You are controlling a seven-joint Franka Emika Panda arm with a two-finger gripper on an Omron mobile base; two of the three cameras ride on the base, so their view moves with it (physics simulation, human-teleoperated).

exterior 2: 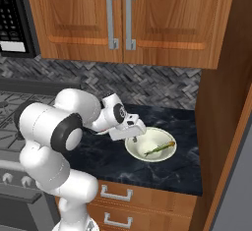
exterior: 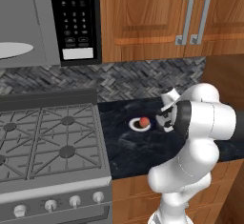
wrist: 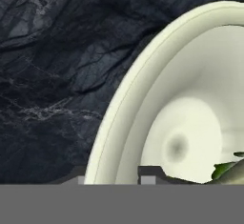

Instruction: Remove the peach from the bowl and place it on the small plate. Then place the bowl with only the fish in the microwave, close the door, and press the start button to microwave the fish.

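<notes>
The peach (exterior: 143, 121) rests on the small plate (exterior: 134, 124) on the dark counter. To its right stands the cream bowl (exterior 2: 153, 138), and the fish (exterior 2: 159, 149) lies in it alone. My gripper (exterior 2: 135, 137) is down at the bowl's left rim. In the hand view its fingertips (wrist: 148, 178) straddle the rim of the bowl (wrist: 190, 75), and the gripper (wrist: 114, 180) is still open around it, and the fish (wrist: 231, 169) shows at the lower right. The microwave (exterior: 28, 23) stands open at the upper left with its keypad (exterior: 76, 13); the door is out of view.
A gas stove (exterior: 47, 137) lies left of the counter (exterior 2: 98, 151), below the microwave. Wooden cabinets with paired handles (exterior 2: 120, 18) hang above. A tall wooden side panel (exterior 2: 221, 117) closes the counter right of the bowl. My own arm (exterior: 200, 118) blocks the bowl in the left base view.
</notes>
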